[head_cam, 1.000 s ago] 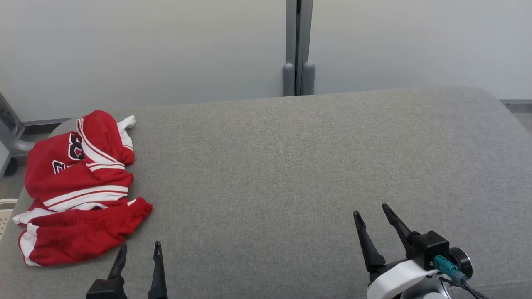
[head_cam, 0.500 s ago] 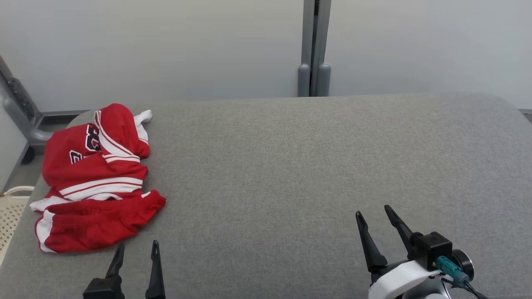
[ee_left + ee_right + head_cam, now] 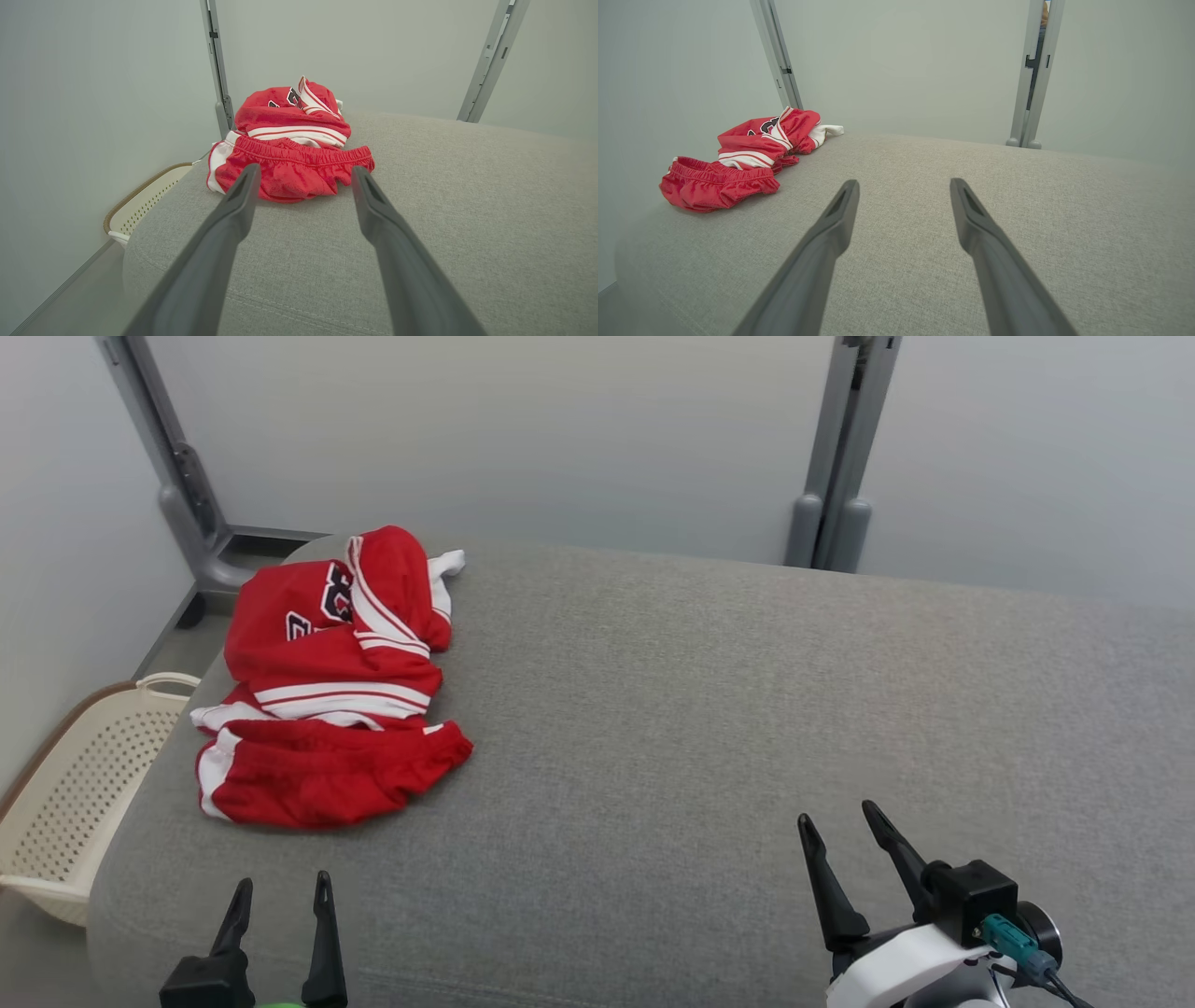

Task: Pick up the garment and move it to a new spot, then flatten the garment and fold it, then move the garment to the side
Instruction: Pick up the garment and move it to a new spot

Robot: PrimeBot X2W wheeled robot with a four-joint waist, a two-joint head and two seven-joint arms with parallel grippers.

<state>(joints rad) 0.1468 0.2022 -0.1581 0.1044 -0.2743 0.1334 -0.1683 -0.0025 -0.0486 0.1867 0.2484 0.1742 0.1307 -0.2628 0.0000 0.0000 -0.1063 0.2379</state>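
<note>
Garment [image 3: 327, 700], red with white stripes and dark lettering, crumpled in a heap on the far left part of a grey upholstered surface [image 3: 709, 709], close to its left edge and rear corner. The nearest fold is a red piece with a gathered band along its top and a white panel at its left side. Striped folds are piled behind it, and a white corner sticks out at the back.

Left gripper [image 3: 283, 887], at the lower left of the head view near the front edge of the surface, with its two dark fingers spread and nothing between them. The fingers point toward the garment, which lies just ahead of the tips and apart from them. In the left wrist view the heap appears between and beyond the two fingers.

Right gripper [image 3: 836, 817], at the lower right, also spread and empty, over bare fabric and well apart from the garment.

Basket [image 3: 84, 784], cream and perforated with a brown rim, on the floor beside the left end of the surface. Grey metal posts [image 3: 845, 457] stand against pale wall panels [image 3: 523, 429] behind.
</note>
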